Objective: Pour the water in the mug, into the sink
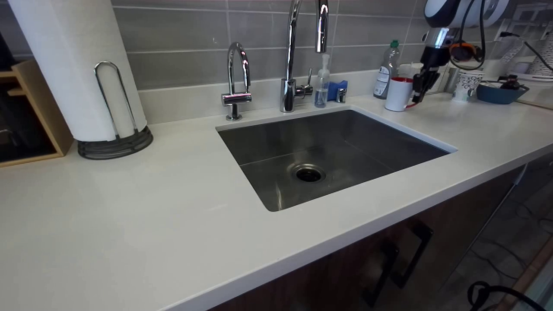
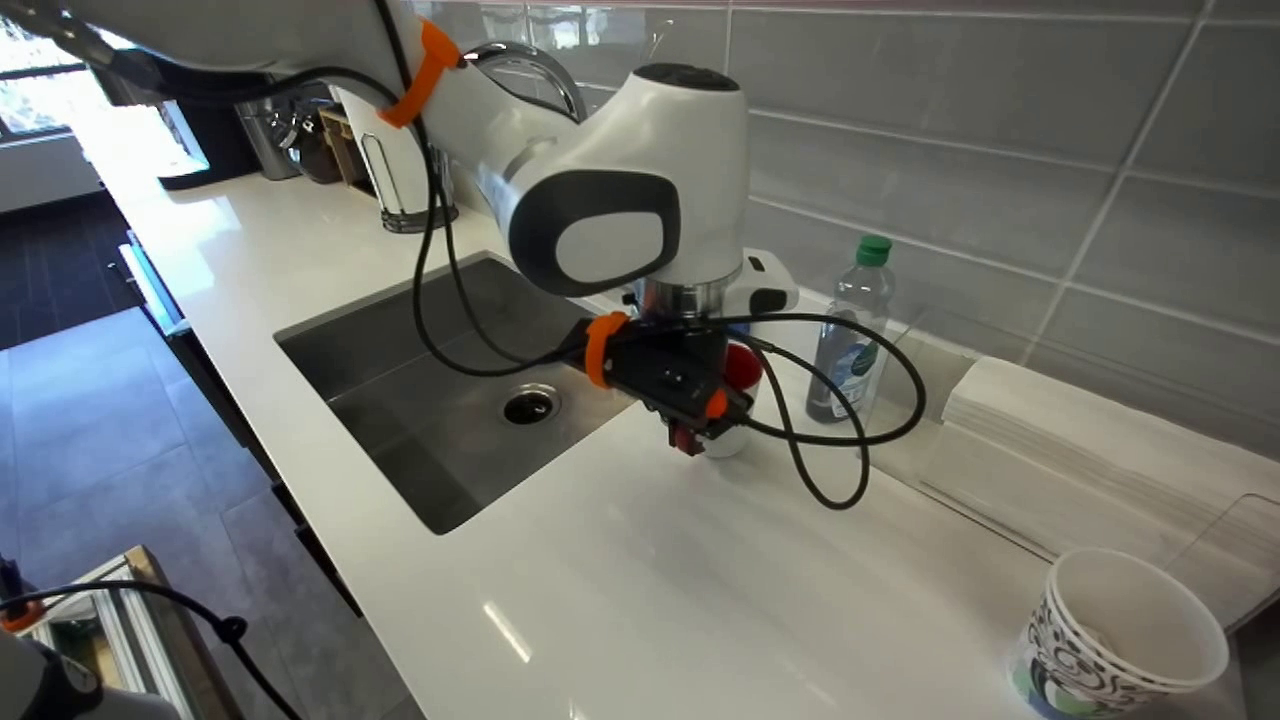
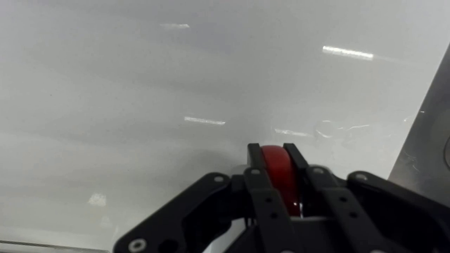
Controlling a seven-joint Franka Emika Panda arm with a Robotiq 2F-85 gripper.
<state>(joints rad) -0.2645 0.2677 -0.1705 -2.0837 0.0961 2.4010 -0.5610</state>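
Wrist view: the white counter (image 3: 105,80), glossy and streaked with bright reflections, fills most of the field; the sink (image 3: 423,147), dark steel, enters at right; in an exterior view a wall (image 1: 173,32) of grey tile runs behind the counter, with a tall tap (image 1: 288,69) and a small tap (image 1: 233,98), both chrome, standing between wall and sink, and a paper roll (image 1: 73,65) at left; in an exterior view grey floor (image 2: 110,430) and a bright window (image 2: 40,95) show past the counter.

The mug (image 1: 397,95) is upright, mouth upward, long axis vertical, its red interior (image 2: 742,366) visible in an exterior view; the handle (image 3: 278,170) points away from the wall, toward the counter's front edge; the base is at counter level, just beside the sink and near its back corner, though whether it bears fully on the counter cannot be told; the green-capped bottle (image 1: 386,73) stands near, on the wall side.

The claw (image 3: 272,148) slants downward from the arm (image 2: 690,150), its jaws closed to the handle's thickness; the pads (image 3: 255,154) touch both faces of the handle, so the mug is held by the handle alone; the body (image 2: 732,442) lies on the wall side of the claw, partly covered by it in an exterior view.
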